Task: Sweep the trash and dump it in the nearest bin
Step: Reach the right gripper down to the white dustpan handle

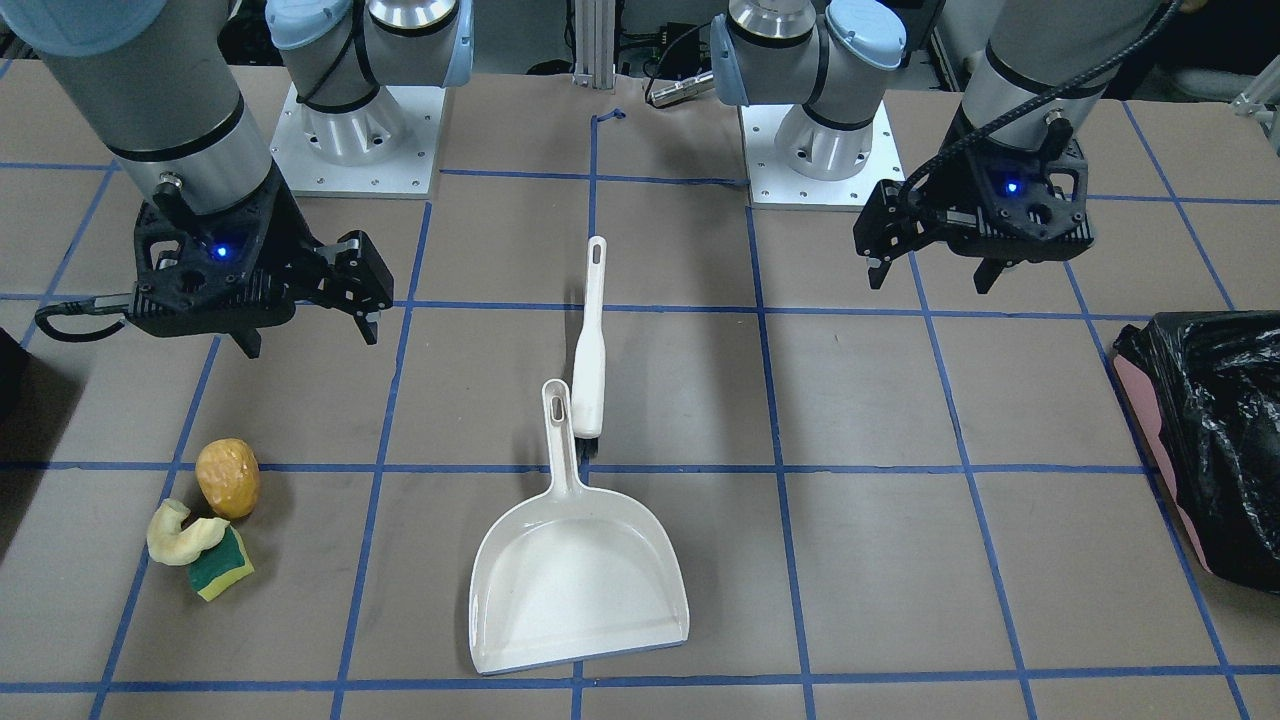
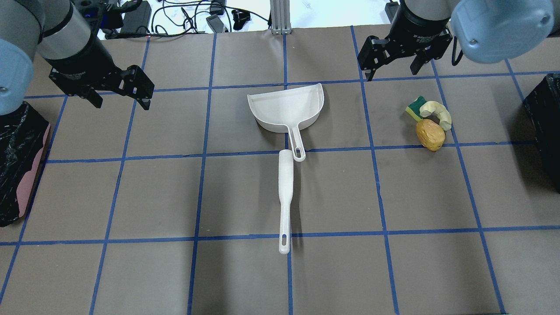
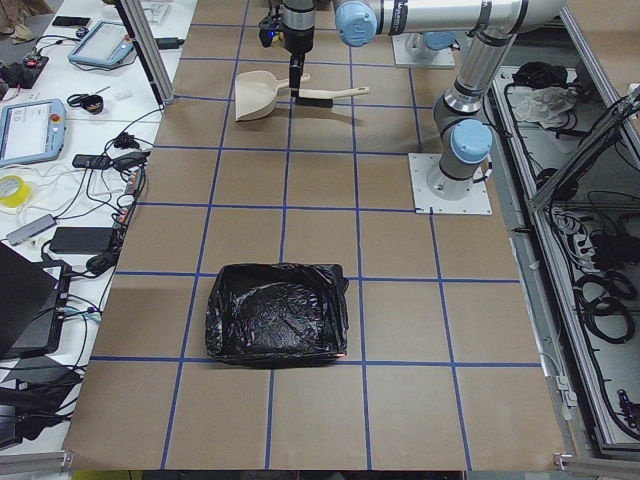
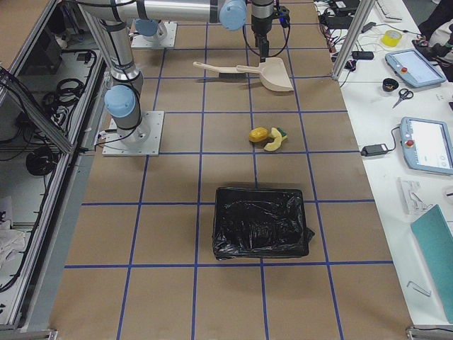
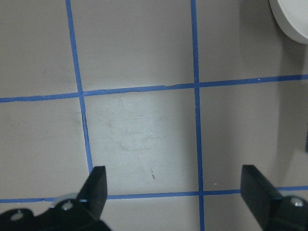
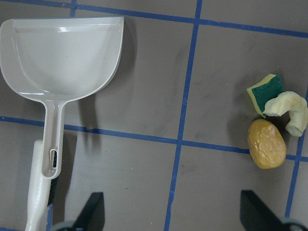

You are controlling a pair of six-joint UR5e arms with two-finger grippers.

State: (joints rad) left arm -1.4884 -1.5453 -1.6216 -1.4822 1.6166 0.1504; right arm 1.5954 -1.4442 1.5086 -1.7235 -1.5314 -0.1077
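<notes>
Toward the surface's right edge, short of the black bin [image 2: 544, 127], the trash [image 2: 431, 124] sits bunched: walnut-like lump [image 2: 430, 134], pale curved piece [image 2: 437, 111], sponge chunk [image 2: 415, 107]. Likely light; the lump may roll, the sponge is soft, so sweep rather than pinch. Grip the brush [image 2: 285, 192] and dustpan [image 2: 286, 109] by their stiff, slim handles, midway between the left and right edges. Spread and empty: left claw [image 2: 121, 104], right claw [image 2: 390, 73]. Bin rim barely shows, perhaps low.

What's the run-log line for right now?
left gripper open, empty | right gripper open, empty | dustpan, brush untouched | trash unswept
</notes>
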